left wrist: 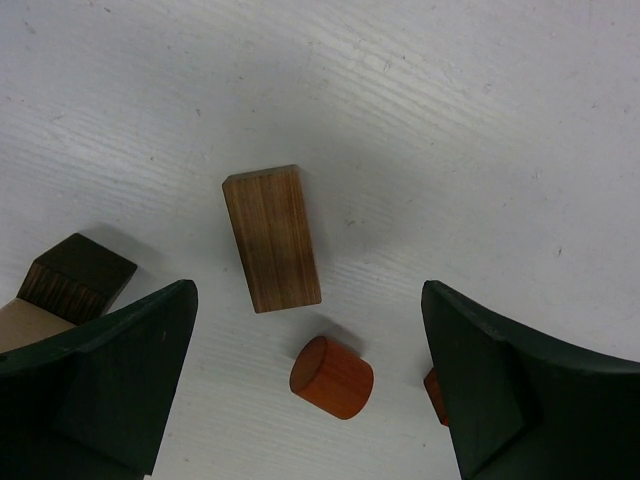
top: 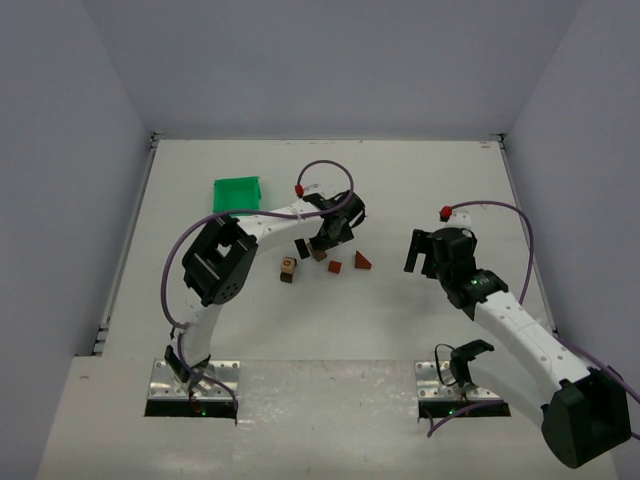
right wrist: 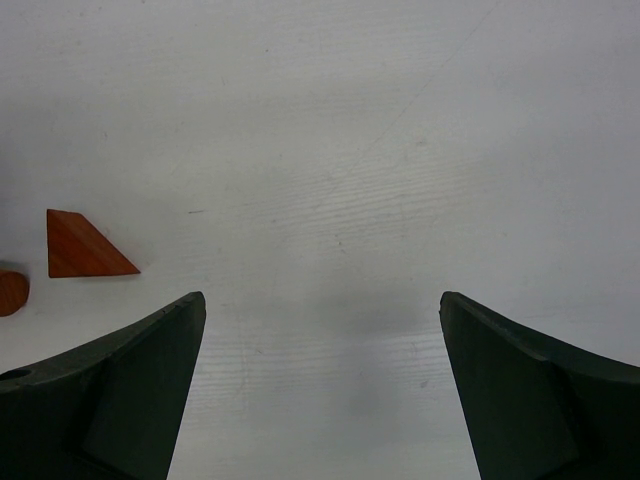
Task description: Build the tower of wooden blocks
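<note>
The wooden pieces lie loose on the white table. A brown bar [left wrist: 272, 238] lies flat just ahead of my left gripper [left wrist: 308, 300], which hovers open above it. Between the jaws a reddish cylinder [left wrist: 332, 377] lies on its side, touching neither finger. A tan cube [left wrist: 77, 277] sits on a dark piece [left wrist: 25, 325] by the left finger. From above, the left gripper [top: 325, 240] hangs over the bar [top: 318, 254], with the tan cube [top: 288, 268], cylinder [top: 335, 267] and wedge [top: 362, 260] nearby. My right gripper [right wrist: 322, 298] is open over bare table, the wedge [right wrist: 85, 247] to its left.
A green bin [top: 238, 194] stands behind the left arm, at the back left of the table. The right gripper [top: 420, 258] hangs to the right of the pieces. Grey walls close in the table on three sides.
</note>
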